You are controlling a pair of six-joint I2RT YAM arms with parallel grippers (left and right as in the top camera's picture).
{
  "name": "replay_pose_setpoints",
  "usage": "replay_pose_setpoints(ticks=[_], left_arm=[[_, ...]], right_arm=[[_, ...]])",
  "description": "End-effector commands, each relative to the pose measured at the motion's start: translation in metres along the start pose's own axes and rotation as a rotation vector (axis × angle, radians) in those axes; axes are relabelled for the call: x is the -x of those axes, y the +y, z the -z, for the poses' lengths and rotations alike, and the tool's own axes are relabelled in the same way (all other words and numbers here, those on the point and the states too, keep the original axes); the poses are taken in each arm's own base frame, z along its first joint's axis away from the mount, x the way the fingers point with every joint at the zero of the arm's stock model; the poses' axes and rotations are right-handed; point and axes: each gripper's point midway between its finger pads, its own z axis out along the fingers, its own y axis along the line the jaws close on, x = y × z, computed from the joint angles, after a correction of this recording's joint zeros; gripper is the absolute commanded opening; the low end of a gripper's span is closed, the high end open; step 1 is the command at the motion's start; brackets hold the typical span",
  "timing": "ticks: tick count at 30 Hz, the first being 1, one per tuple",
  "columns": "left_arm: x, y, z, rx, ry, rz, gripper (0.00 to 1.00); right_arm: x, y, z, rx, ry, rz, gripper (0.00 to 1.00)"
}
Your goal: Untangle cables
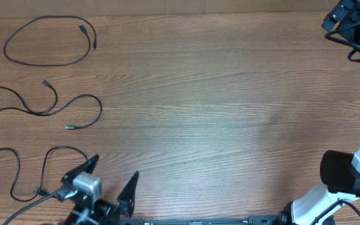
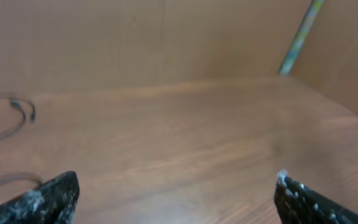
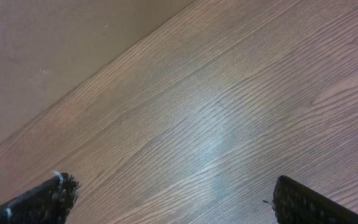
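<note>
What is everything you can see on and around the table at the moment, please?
table: one, brown wood, fills the view
cables: three, black, lying apart along the table's left side
pole: one, greenish, beyond the table in the left wrist view
black device: one, green light, overhead's far right corner
left gripper: one, black, open and empty, near left edge
right gripper: one, black, open and empty, over bare wood

A desk (image 1: 230, 94) of warm brown wood with long straight grain fills the overhead view. A soft pale sheen of light lies near its middle. Beyond the desk's far edge stands a plain tan wall (image 2: 135, 37), with a thin greenish pole (image 2: 300, 37) toward the right end.
</note>
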Motion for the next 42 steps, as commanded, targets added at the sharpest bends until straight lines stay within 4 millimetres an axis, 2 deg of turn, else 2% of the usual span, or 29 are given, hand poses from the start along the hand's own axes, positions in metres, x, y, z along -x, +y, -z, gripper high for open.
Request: replay_pose_setpoints(ticks=[1,7,21,25,30,35,42], left_arm=[[-0.008,0.006,-0.015,-0.013,-0.039,-0.084,0.99],[-0.003,0.01,-0.034,-0.04,-0.149,-0.208,1.0],[-0.009,0.021,-0.068,-0.06,-0.342,-0.275,0.99],[-0.015,0.036,-0.075,-0.013,-0.385,-0.194,1.0],[-0.022,0.053,-0.08,0.062,-0.41,-0.173,0.99],[-0.04,0.088,-0.083,0.217,-0.392,-0.023,0.99],[-0.062,0.12,-0.081,0.392,-0.314,0.015,0.99]], right_arm=[[0.001,0.0,0.004,0.006,-0.01,0.002,1.0],[0.001,0.0,0.004,0.006,-0.01,0.002,1.0],[0.001,0.0,0.004,0.006,-0.01,0.002,1.0],[0.001,0.0,0.004,0.006,-0.01,0.002,1.0],[0.001,0.0,0.004,0.006,-0.01,0.002,1.0],[0.001,0.0,0.004,0.006,-0.01,0.002,1.0],[0.001,0.0,0.004,0.006,-0.01,0.002,1.0]])
